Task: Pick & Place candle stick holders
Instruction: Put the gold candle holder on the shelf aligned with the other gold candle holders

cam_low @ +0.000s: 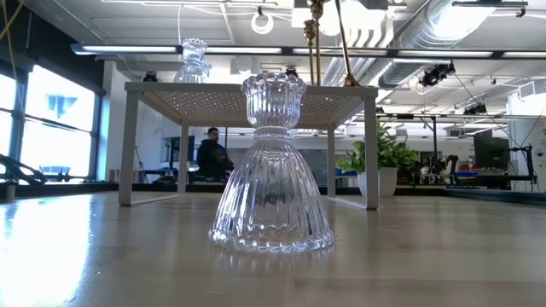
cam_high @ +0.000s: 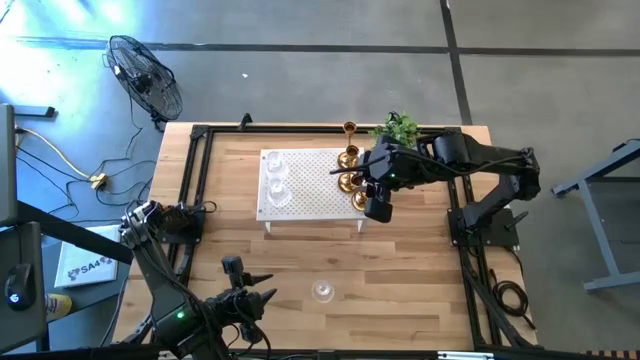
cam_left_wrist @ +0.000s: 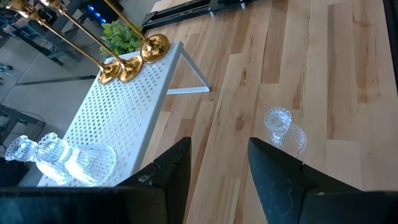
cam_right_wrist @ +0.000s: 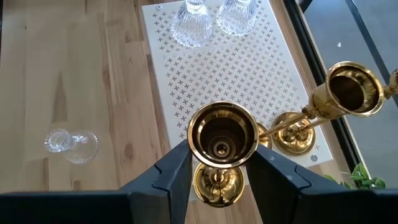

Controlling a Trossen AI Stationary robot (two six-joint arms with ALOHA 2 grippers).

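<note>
Right gripper [cam_right_wrist: 219, 163] straddles upright gold candle stick holder [cam_right_wrist: 222, 138], axis vertical, cup up; contact unclear. Left gripper [cam_left_wrist: 219, 163] part-open, empty, glass holder [cam_left_wrist: 283, 129] ahead upright.

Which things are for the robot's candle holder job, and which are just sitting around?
For the job:
- three brass holders on the white platform
- two glass holders on the platform too
- one glass holder on the bare table
- right gripper, around a brass holder
- left gripper, open, waiting near the table's front

Just sitting around:
- green plant
- fan on the floor
</note>
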